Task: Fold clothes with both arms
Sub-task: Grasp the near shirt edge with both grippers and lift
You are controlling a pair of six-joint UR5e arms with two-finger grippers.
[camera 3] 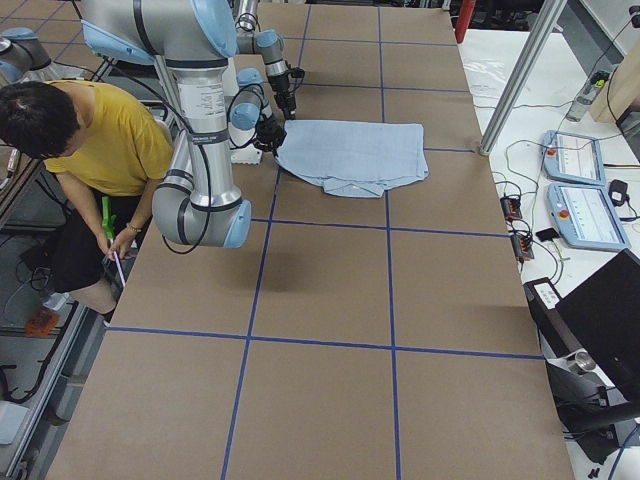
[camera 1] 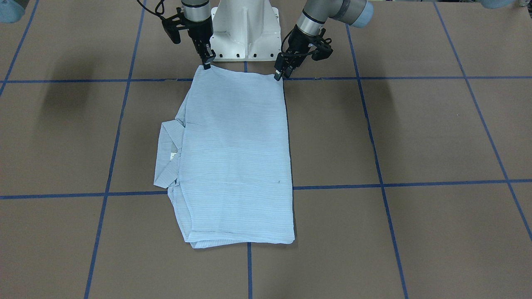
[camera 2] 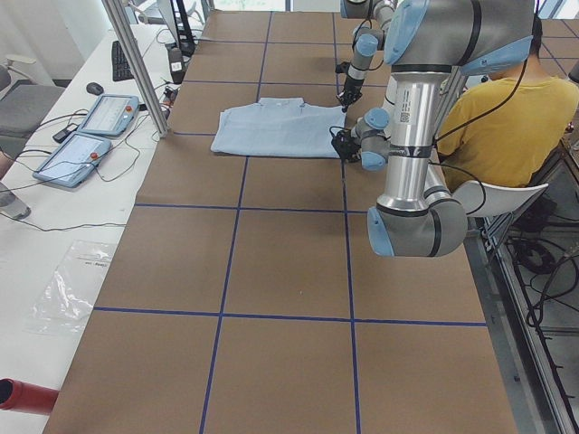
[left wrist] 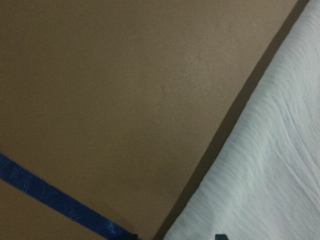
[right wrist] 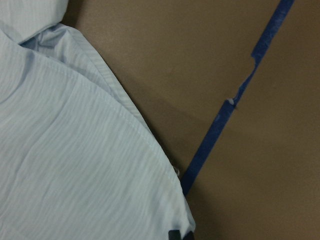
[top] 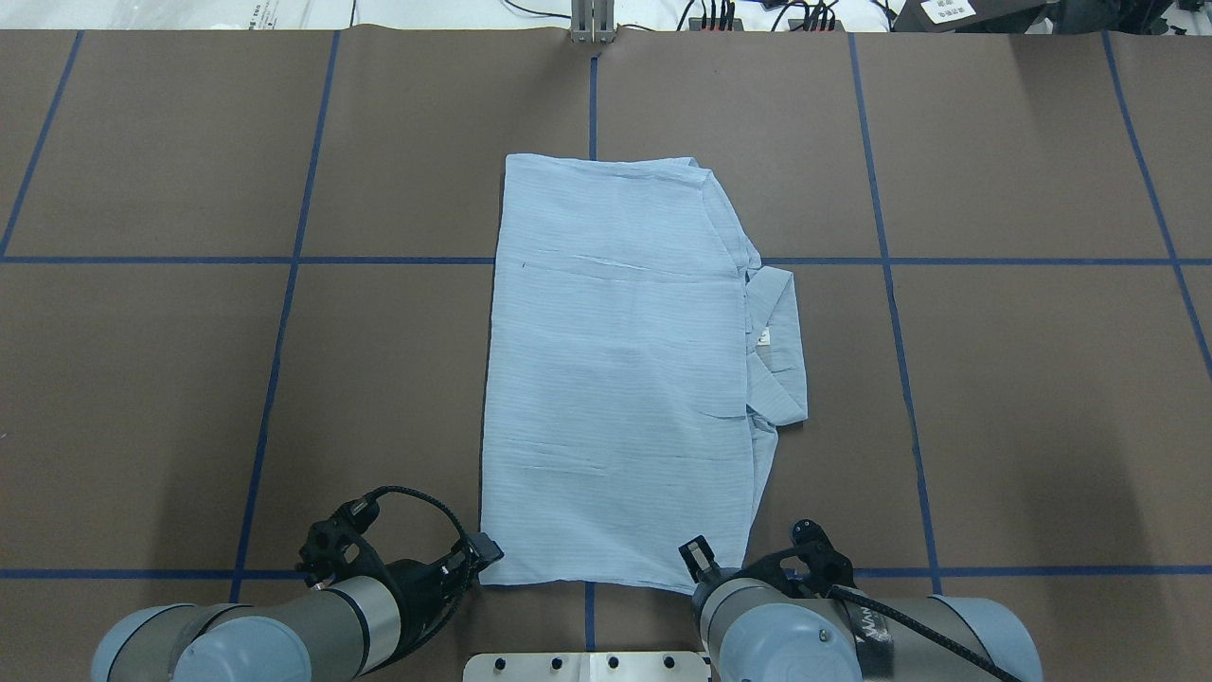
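The light blue striped shirt [camera 1: 237, 158] [top: 615, 379] lies flat and folded into a long rectangle in the middle of the table. Its collar [top: 781, 350] and white label [top: 765, 335] stick out on my right side. Both arms reach down to the shirt's edge nearest my base. My left gripper [camera 1: 278, 76] [top: 483, 554] is closing at the near left corner, fingers still apart. At the near right corner my right gripper [camera 1: 206, 63] [top: 696, 561] is shut on cloth that rises to a small point. The wrist views show only cloth [left wrist: 265, 175] [right wrist: 75, 165], blue tape and brown table.
Blue tape lines [camera 1: 332, 187] mark a grid on the brown table. My white pedestal base [camera 1: 245, 33] stands just behind the shirt's near edge. A person in a yellow top [camera 2: 498, 117] [camera 3: 100, 140] sits beside the base. Control pendants [camera 2: 90, 127] lie on a side bench.
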